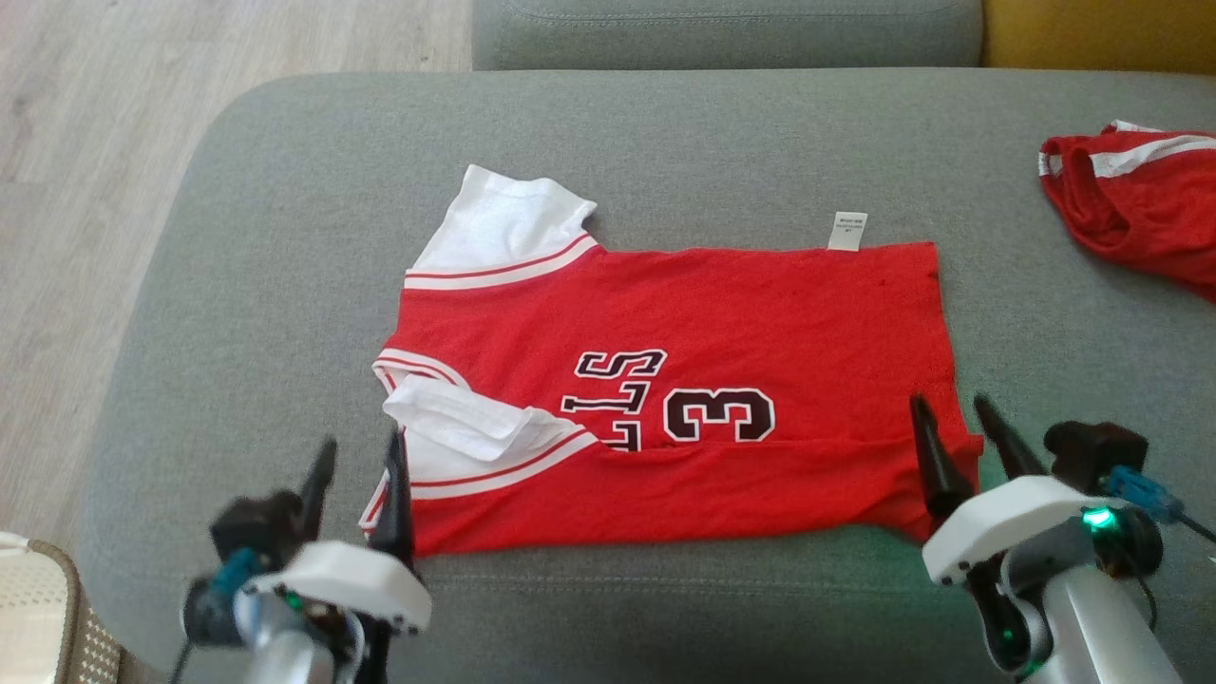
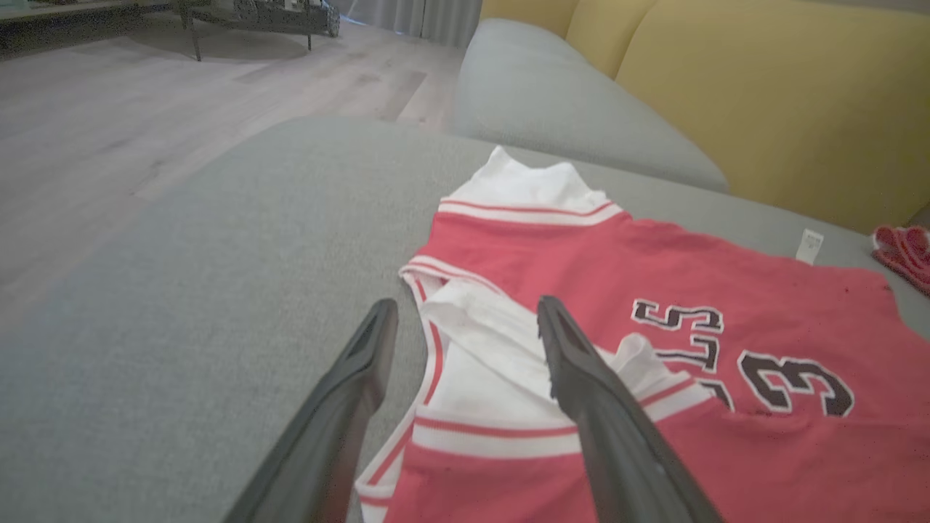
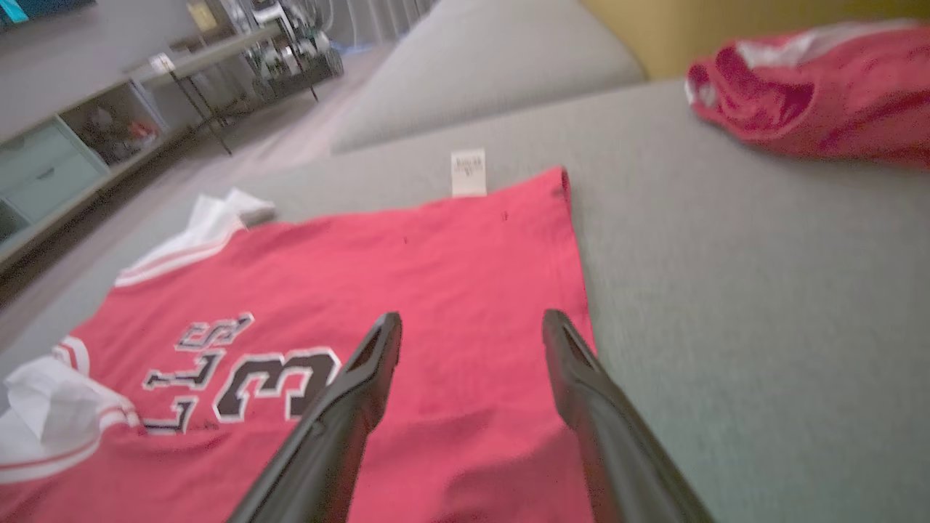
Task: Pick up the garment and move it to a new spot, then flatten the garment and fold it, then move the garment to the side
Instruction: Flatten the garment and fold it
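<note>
We are watching the red jersey [image 1: 684, 323] lying flat in the middle of the grey cushion [image 1: 285, 190], its near strip folded over the number [image 1: 719, 415]; our left gripper [image 1: 363, 442] and right gripper [image 1: 947, 404] are hovering wide open, holding nothing, by the cushion's near edge; we are risking the loose white sleeve [image 1: 465, 418] bunching inside the next fold; sliding it sideways could be catching the other red garment [image 1: 1130, 199] at the cushion's far right.

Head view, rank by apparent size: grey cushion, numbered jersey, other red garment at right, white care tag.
1. grey cushion
2. numbered jersey
3. other red garment, cut off by the frame edge, so its full size is unknown
4. white care tag
</note>
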